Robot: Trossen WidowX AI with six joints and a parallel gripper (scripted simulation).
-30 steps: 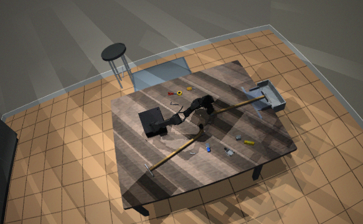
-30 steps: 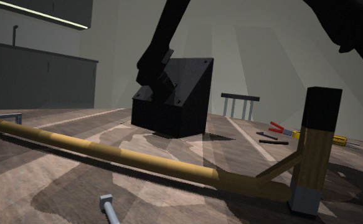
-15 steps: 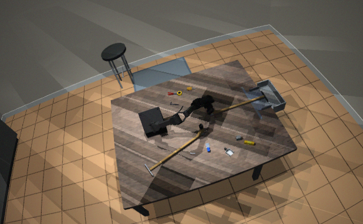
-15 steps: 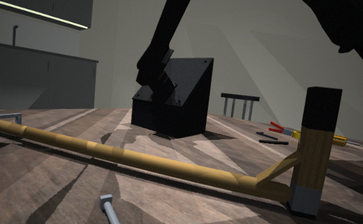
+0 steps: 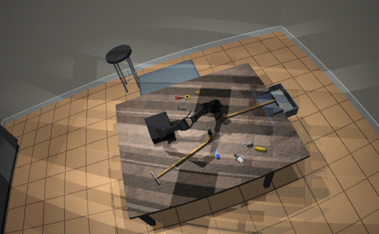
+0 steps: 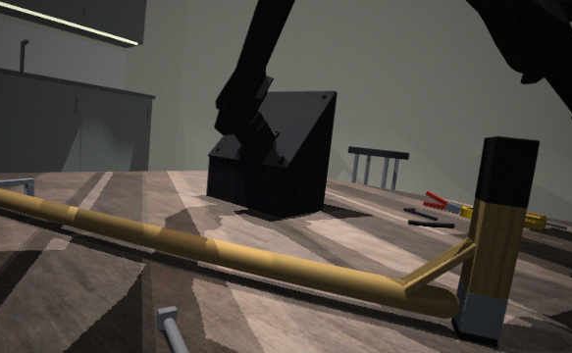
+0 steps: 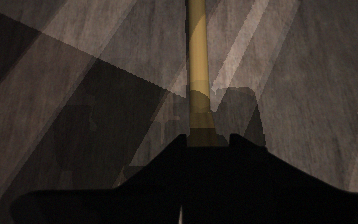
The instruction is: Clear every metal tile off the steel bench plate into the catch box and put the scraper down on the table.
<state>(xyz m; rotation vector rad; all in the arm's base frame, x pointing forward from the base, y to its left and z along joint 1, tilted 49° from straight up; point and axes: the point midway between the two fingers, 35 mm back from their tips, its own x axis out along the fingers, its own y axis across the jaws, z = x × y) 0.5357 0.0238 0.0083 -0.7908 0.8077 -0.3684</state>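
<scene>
The long scraper (image 5: 251, 108) (image 7: 198, 50) has a yellow wooden handle that runs out ahead of my gripper. Its dark head is at the near edge of the grey catch box (image 5: 292, 112), at the table's far end. My gripper (image 5: 221, 118) (image 7: 207, 140) is shut on the scraper's handle end, low over the table; the grip itself is mostly hidden by the dark fingers. The steel bench plate (image 5: 268, 110) lies before the box, partly under the handle. I can make out no metal tiles on it; they are too small or shaded to tell, and the box's contents are unclear.
A second long-handled tool (image 5: 186, 156) (image 6: 266, 265) with a metal crossbar lies on the table, its block grip (image 6: 498, 235) upright. Pliers (image 5: 179, 97) and a yellow ring (image 5: 187, 97) lie on one side, a blue item (image 5: 217, 154) and a yellow cylinder (image 5: 260, 149) on the other.
</scene>
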